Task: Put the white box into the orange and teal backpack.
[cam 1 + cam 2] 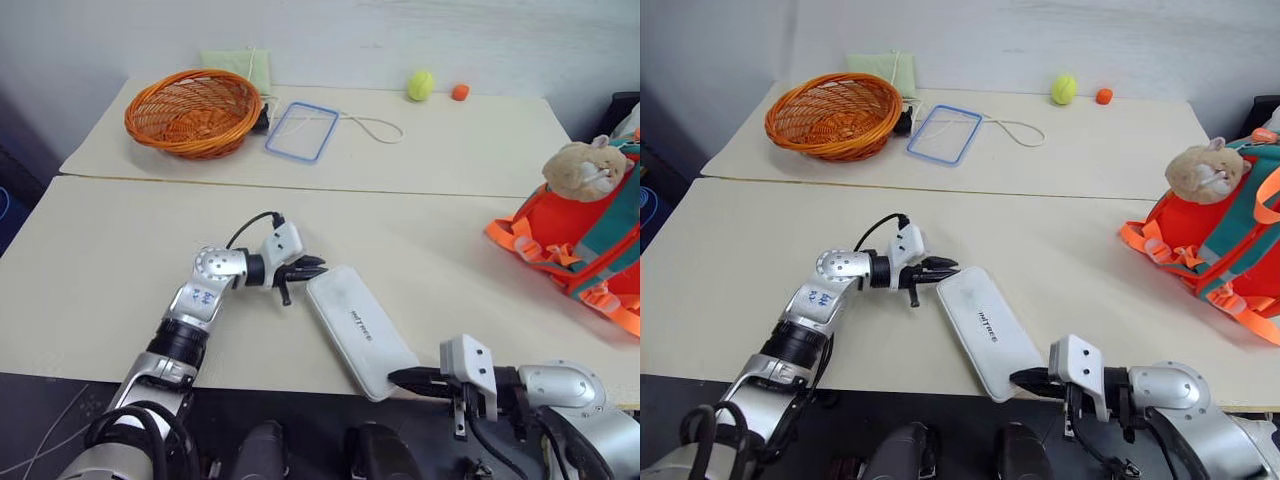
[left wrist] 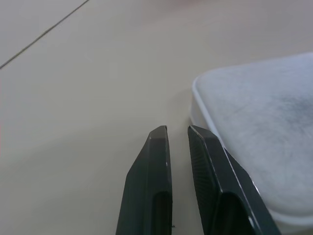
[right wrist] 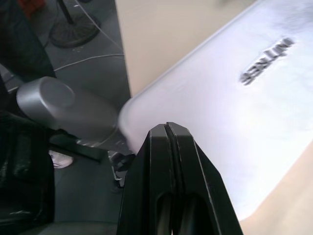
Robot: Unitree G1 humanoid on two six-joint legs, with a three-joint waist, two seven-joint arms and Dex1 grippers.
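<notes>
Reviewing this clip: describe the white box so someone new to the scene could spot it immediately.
On the nearer of the two beige tables, look at the front edge, between the robot's two black-fingered grippers. There lies the long flat white plastic box with rounded corners, set diagonally, one end overhanging the edge. Unlike the blue-rimmed clear rectangular lid beside the orange wicker basket, it is solid white with small dark lettering on top.

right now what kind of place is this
Probably a test room or lab: two plain pale tables against a bare wall, set with loose props such as a wicker basket, a tennis ball and a backpack.
</notes>
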